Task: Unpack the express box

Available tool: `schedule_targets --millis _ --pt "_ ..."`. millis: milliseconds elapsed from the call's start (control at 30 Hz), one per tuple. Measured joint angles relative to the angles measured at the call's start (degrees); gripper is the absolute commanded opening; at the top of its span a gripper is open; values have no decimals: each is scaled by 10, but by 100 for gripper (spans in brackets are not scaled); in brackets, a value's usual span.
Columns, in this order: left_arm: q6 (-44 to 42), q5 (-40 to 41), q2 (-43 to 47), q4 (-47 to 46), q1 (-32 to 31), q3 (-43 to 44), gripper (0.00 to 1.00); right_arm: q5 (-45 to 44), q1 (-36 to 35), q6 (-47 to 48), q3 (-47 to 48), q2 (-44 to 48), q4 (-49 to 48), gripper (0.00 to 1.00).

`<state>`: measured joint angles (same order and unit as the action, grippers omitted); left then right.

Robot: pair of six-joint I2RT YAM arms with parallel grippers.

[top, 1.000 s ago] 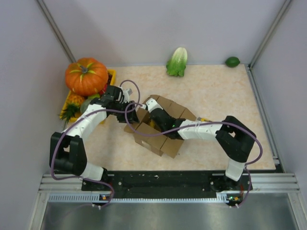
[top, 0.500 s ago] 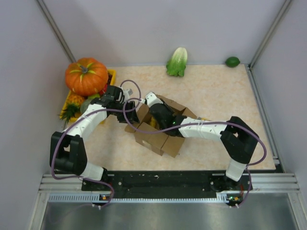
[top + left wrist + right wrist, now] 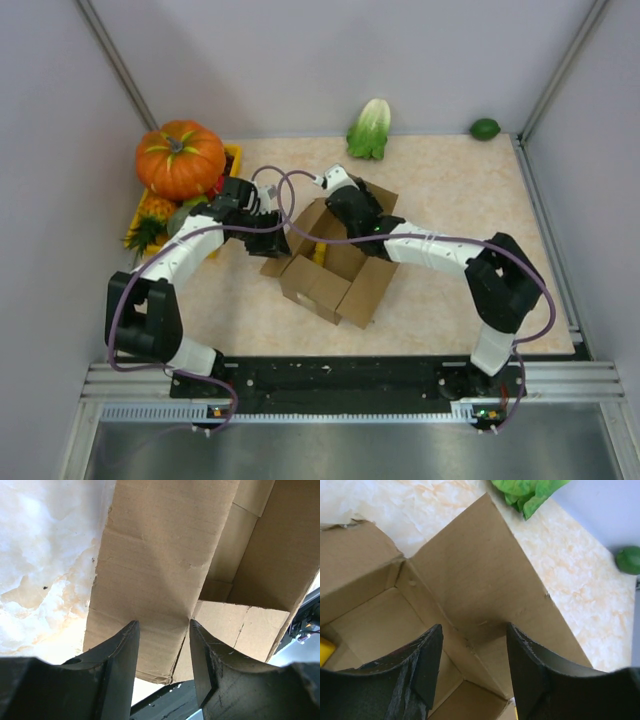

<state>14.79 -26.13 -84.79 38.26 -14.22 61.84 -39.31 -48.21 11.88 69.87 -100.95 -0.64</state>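
Right wrist: yellow item inside box

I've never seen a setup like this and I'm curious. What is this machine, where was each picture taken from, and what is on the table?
These are two robot arms bolted at the near edge of a table. One picture looks down from above; the other two come from cameras on each wrist. On the table sit an open cardboard box, a pumpkin, leafy greens and a lime. The left pincer and the right pincer are open, each at a box flap, gripping nothing. Something yellow lies inside the box.
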Motion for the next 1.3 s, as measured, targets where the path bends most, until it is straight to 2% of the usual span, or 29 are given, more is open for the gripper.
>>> schedule_targets --millis 133,367,700,900,1033,1100,1233,1300 --pt "0 0 -2 2 0 1 49 51 37 -21 0 0 25 55" --pt "-1 0 -2 7 0 13 49 131 72 -47 0 0 54 65" --pt "-4 1 -11 12 0 17 48 244 114 -85 1 0 85 64" --pt "-4 2 -14 24 0 25 47 268 124 -94 24 -15 115 51" --pt "-2 2 -14 39 0 50 48 285 124 -100 25 -19 132 38" --pt "0 2 -14 40 0 61 48 289 124 -108 26 -19 138 35" --pt "3 14 -12 45 0 80 47 292 124 -128 26 -19 146 20" --pt "4 25 -12 51 0 85 47 290 124 -141 26 -17 151 16"
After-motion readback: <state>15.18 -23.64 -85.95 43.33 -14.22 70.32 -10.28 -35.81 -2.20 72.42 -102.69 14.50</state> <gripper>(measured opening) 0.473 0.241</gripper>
